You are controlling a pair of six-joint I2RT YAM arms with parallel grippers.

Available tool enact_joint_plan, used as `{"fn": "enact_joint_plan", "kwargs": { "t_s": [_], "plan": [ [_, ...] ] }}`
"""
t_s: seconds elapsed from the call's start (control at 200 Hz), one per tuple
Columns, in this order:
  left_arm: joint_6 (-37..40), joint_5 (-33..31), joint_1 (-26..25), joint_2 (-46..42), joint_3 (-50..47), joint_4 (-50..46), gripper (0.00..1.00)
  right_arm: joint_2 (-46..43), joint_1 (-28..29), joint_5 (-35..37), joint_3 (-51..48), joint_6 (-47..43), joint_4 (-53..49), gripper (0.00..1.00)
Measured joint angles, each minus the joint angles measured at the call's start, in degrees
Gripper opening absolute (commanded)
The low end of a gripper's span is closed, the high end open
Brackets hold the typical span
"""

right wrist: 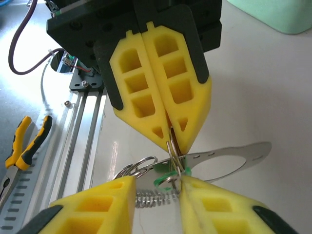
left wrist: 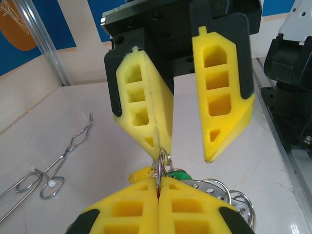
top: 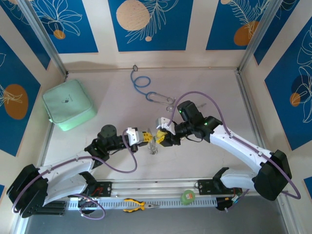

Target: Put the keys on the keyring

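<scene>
The left gripper (right wrist: pixel 169 134) is pressed fully closed, its yellow foam fingers pinching a small thin wire ring (right wrist: pixel 171 146) at their very tips. It is hard to tell whether that ring belongs to the keyring or to one of the keys. The right gripper (left wrist: pixel 185 153) faces it tip to tip with its jaws parted and nothing clamped. One yellow finger (left wrist: pixel 146 117) reaches down to the wire ring, while the other stands clear. The keyring, a pale silvery flat metal oval loop (right wrist: pixel 253 151), hangs above the white table (top: pixel 204 83) just beyond the two sets of fingertips. A cluster of smaller metal rings and a short coil spring (right wrist: pixel 156 197) gathers at its near end. The key with the yellow plastic head (left wrist: pixel 139 173) pokes out just beside the closed left fingers. The key with the green plastic head (left wrist: pixel 179 174) sits on their other side, right against the ring cluster.
</scene>
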Motion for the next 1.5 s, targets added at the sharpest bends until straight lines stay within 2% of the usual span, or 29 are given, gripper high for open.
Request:
{"fn": "enact_joint_plan", "kwargs": {
  "t_s": [0.245,0.55,0.625,0.7,0.76,1.055,1.195,1.275,1.36,1.46,1.5],
  "plan": [
    [-0.02,0.76,0.0,0.0,-0.02,-0.02,0.0,0.0,0.0,0.68,0.0,0.52,0.59,0.0],
    [-2.23,1.05,0.02,-0.02,-1.27,2.6,0.0,3.65,-0.15,1.2,1.38,0.42,-1.14,0.0],
    [-3.15,1.05,0.02,0.0,-1.42,2.78,0.0,5.29,-0.11,0.52,2.69,0.5,-2.32,0.07],
    [-3.48,1.18,0.02,0.0,-1.44,3.28,0.0,5.53,-0.13,-0.11,2.91,1.27,-2.38,0.24],
    [-3.5,1.68,0.0,-0.07,-1.46,4.02,0.0,5.2,-0.17,-0.2,2.84,1.14,-1.77,0.3],
    [-3.48,2.4,0.0,-0.42,-1.46,5.27,0.0,-1.68,-0.11,-0.07,-1.79,0.5,5.18,0.34],
    [-3.48,2.78,0.0,-0.2,-1.46,5.6,0.0,-1.38,0.61,-0.07,-1.79,-0.24,7.04,0.27],
    [-3.5,2.93,0.0,-0.2,-1.46,5.6,0.0,-1.03,1.01,-0.09,-1.79,-0.9,7.76,0.16],
    [-3.54,2.71,0.04,-0.2,-1.46,5.53,0.0,-0.79,1.22,-0.42,-1.79,-0.85,7.61,0.0],
    [-3.69,2.73,0.07,-0.09,-1.51,5.46,0.0,-0.79,1.18,-0.24,-1.68,-2.01,7.04,0.0],
    [-3.63,2.6,0.07,-0.09,-1.51,5.22,0.12,-0.74,1.2,0.07,-1.36,-2.27,6.32,0.0]
  ]
}}
